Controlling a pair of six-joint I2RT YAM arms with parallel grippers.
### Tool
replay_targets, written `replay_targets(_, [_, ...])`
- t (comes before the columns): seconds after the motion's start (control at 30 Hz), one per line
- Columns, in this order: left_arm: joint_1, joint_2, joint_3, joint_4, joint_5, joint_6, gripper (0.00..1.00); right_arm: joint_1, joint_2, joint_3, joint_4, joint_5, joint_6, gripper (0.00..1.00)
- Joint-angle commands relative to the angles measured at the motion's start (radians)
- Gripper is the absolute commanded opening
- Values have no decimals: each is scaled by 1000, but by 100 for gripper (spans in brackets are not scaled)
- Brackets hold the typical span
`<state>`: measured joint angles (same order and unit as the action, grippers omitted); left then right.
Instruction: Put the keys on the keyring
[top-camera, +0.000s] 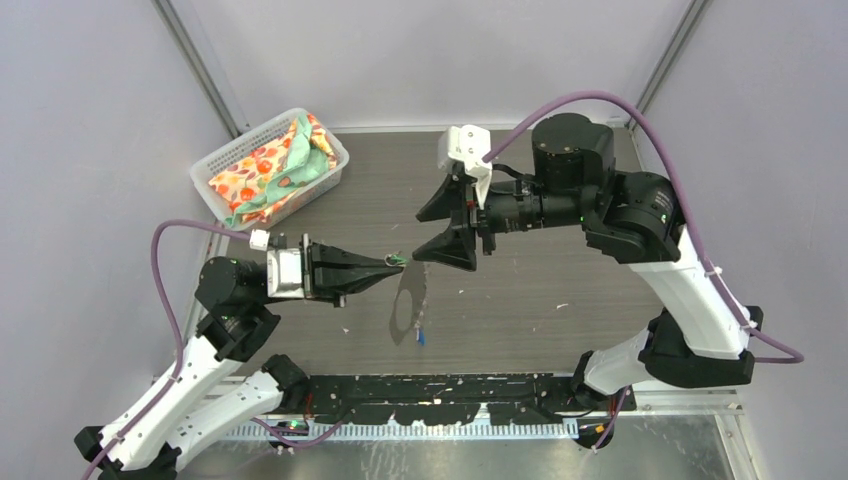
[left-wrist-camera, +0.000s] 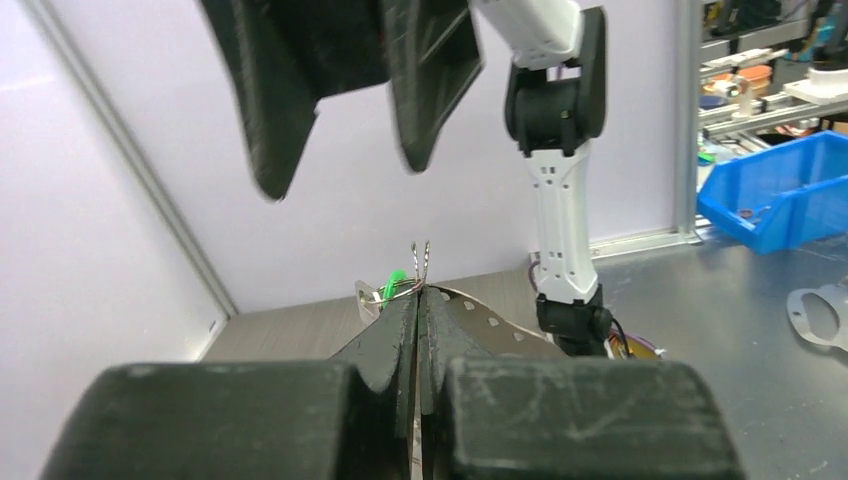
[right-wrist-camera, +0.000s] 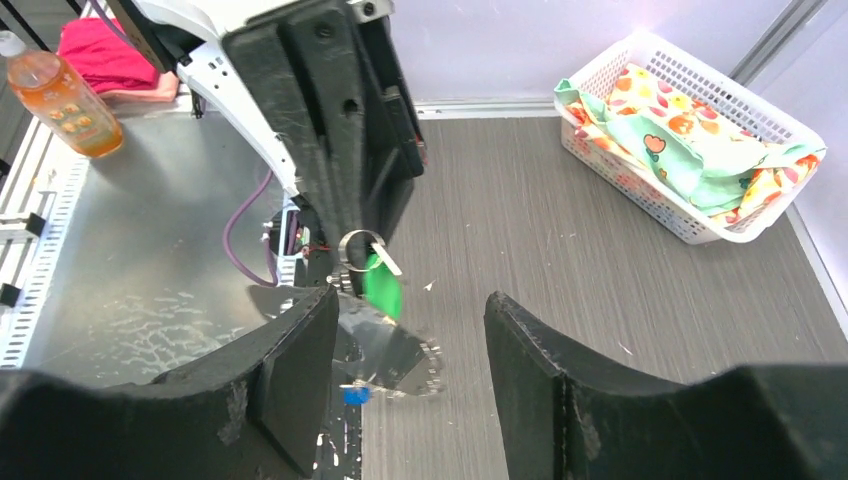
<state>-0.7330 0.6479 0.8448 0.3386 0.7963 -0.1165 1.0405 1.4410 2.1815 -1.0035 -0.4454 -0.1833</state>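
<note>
My left gripper (top-camera: 396, 262) is shut on the top of the keyring (top-camera: 410, 298), a floppy grey loop with small links that hangs below the fingertips. In the left wrist view its two wire strands (left-wrist-camera: 421, 262) stick up from the closed tips (left-wrist-camera: 420, 292). The green-tagged key (top-camera: 392, 259) hangs by a small ring at those tips and shows in both wrist views (left-wrist-camera: 395, 283) (right-wrist-camera: 382, 285). The blue-tagged key (top-camera: 420, 336) sits at the loop's lower end (right-wrist-camera: 355, 393); I cannot tell whether it is attached. My right gripper (top-camera: 447, 226) is open and empty, close beside them (right-wrist-camera: 408, 300).
A white mesh basket (top-camera: 213, 160) with patterned cloths stands at the back left, also in the right wrist view (right-wrist-camera: 690, 228). An orange bottle (right-wrist-camera: 60, 95) and a blue bin (left-wrist-camera: 780, 190) sit off the table. Small white scraps dot the dark tabletop.
</note>
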Motion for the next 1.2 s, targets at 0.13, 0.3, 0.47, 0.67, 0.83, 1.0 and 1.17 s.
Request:
replay_targets(0.13, [-5, -4, 30, -78, -128, 41, 0, -2, 18, 31, -76, -58, -28, 59])
replay_targets(0.3, [-3, -6, 37, -102, -114, 67, 0, 0, 77, 80, -128, -58, -51, 53])
replay_targets(0.47, [-3, -8, 37, -119, -124, 76, 0, 3, 75, 65, -117, -44, -73, 44])
replay_targets(0.67, [-5, -5, 45, -126, -138, 72, 0, 7, 79, 70, -148, -48, -91, 32])
replay_targets(0.83, [-3, -1, 51, -126, -140, 71, 0, 7, 69, 55, -157, -40, -95, 26])
replay_targets(1.0, [-3, 2, 53, -128, -134, 70, 0, 6, 77, 56, -165, -22, -98, 12])
replay_targets(1.17, [-3, 7, 58, -125, -142, 74, 0, 14, 85, 54, -170, 19, -113, 12])
